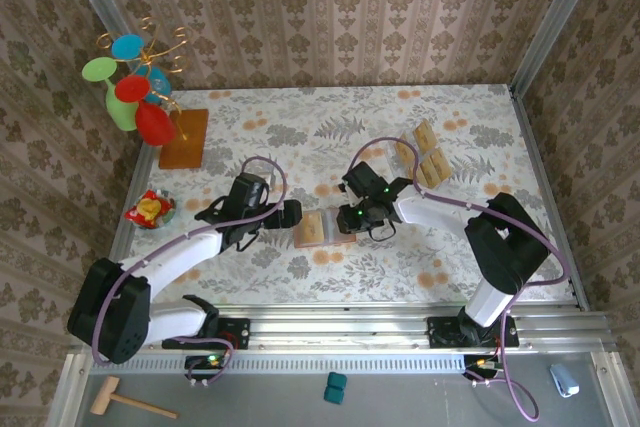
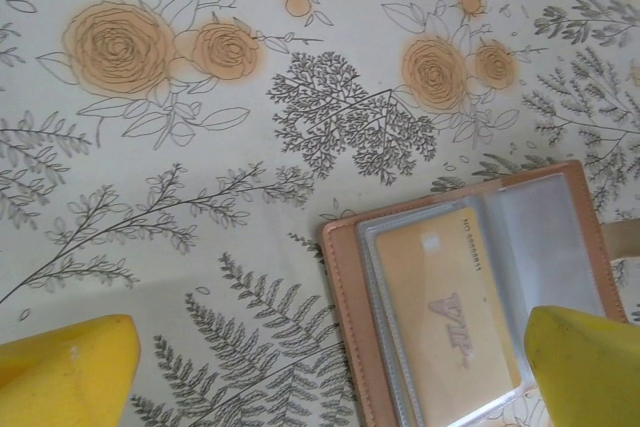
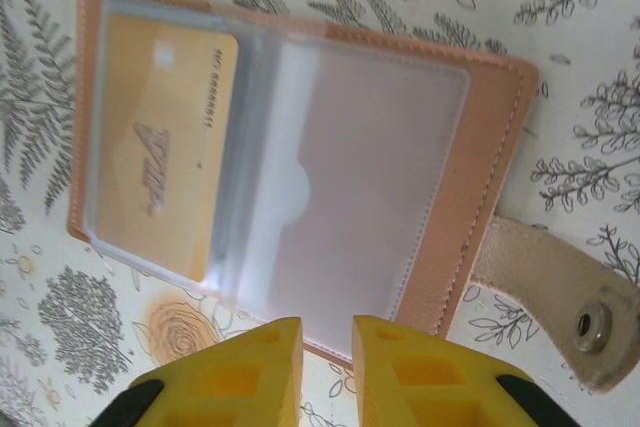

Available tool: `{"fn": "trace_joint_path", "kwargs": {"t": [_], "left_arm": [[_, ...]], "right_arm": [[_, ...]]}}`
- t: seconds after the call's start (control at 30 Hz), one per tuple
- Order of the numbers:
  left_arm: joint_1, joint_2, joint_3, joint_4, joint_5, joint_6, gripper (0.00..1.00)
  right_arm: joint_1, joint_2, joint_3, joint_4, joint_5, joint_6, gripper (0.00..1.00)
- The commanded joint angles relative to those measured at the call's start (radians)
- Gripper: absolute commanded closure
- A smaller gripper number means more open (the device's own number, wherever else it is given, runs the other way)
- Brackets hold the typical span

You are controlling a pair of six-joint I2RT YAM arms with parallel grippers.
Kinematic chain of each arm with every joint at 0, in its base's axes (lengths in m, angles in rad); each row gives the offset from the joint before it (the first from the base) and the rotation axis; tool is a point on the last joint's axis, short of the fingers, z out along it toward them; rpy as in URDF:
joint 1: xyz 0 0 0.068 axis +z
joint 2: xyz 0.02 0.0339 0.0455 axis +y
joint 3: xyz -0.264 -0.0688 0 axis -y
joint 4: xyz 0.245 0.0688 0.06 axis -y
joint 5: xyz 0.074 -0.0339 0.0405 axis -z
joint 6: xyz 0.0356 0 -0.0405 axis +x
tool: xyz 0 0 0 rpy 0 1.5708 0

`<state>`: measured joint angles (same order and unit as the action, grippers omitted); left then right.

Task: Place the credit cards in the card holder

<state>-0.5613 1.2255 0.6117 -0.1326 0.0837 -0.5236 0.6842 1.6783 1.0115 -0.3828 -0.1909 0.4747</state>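
Note:
The card holder (image 1: 313, 230) lies open on the floral tablecloth between the two grippers. One tan-gold credit card (image 3: 165, 147) sits inside its left clear sleeve; the right sleeve (image 3: 380, 187) is empty. The snap strap (image 3: 590, 322) sticks out to the side. In the left wrist view the same card (image 2: 450, 307) shows inside the card holder (image 2: 345, 277). My left gripper (image 2: 325, 347) stands wide open at the holder's left edge, holding nothing. My right gripper (image 3: 327, 332) hovers over the holder's near edge, jaws nearly together and empty. Several loose credit cards (image 1: 425, 134) lie at the back right.
A stand of coloured glasses (image 1: 135, 82) rises from a wooden board (image 1: 185, 137) at the back left. A red and yellow toy (image 1: 150, 210) lies by the table's left edge. A mallet (image 1: 130, 404) and a teal block (image 1: 336, 387) lie below the rail.

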Motion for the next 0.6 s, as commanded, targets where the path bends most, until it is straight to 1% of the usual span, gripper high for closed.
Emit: {"fn": "trace_joint_path", "kwargs": {"t": [0.0,0.13,0.23,0.57], "left_arm": [[0.005,0.02,-0.022,0.05,0.042,-0.022,0.0],[0.0,0.056,-0.035,0.084,0.054,-0.039,0.0],[-0.007,0.078,-0.036,0.093,0.049,-0.04,0.0],[-0.018,0.101,-0.048,0.097,0.031,-0.032,0.0]], "right_arm": [[0.003,-0.018,-0.028,0.04,-0.008,0.015,0.81],[0.018,-0.005,-0.019,0.065,-0.041,0.028,0.88],[0.043,0.018,0.009,0.065,-0.041,0.032,0.92],[0.078,0.093,0.061,0.102,-0.065,0.067,0.97]]}}
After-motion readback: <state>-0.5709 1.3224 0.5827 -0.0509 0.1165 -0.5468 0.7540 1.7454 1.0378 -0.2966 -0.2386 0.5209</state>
